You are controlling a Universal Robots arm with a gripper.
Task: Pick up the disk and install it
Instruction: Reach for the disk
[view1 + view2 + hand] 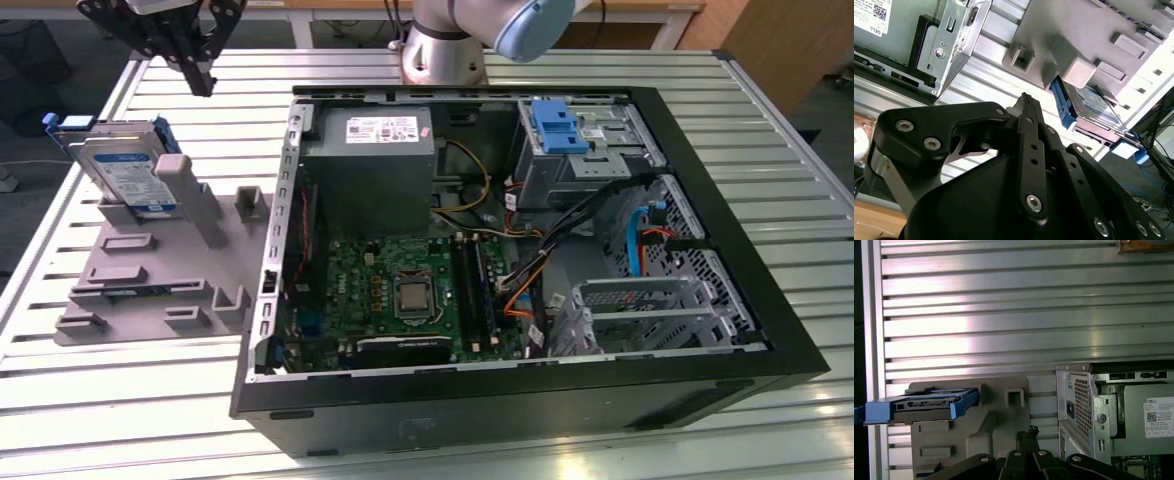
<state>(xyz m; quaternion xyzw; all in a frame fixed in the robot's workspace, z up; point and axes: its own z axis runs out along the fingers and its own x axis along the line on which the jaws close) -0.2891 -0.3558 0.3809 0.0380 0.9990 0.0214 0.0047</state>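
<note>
The jaws are hanging clenched on nothing above the slatted worktop, near the disk but not touching it. The disk, clipped in its blue carrier frame, is standing on edge and leaning in a grey holder just beside the open computer case, on the exterior view's left.

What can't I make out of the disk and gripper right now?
- Lower part of the disk: exterior view, hidden by the grey stand and its post.
- Disk label: second wrist view, mostly covered by a block of the stand.
- Upper part of the gripper: exterior view, cut off by the top edge.
</note>
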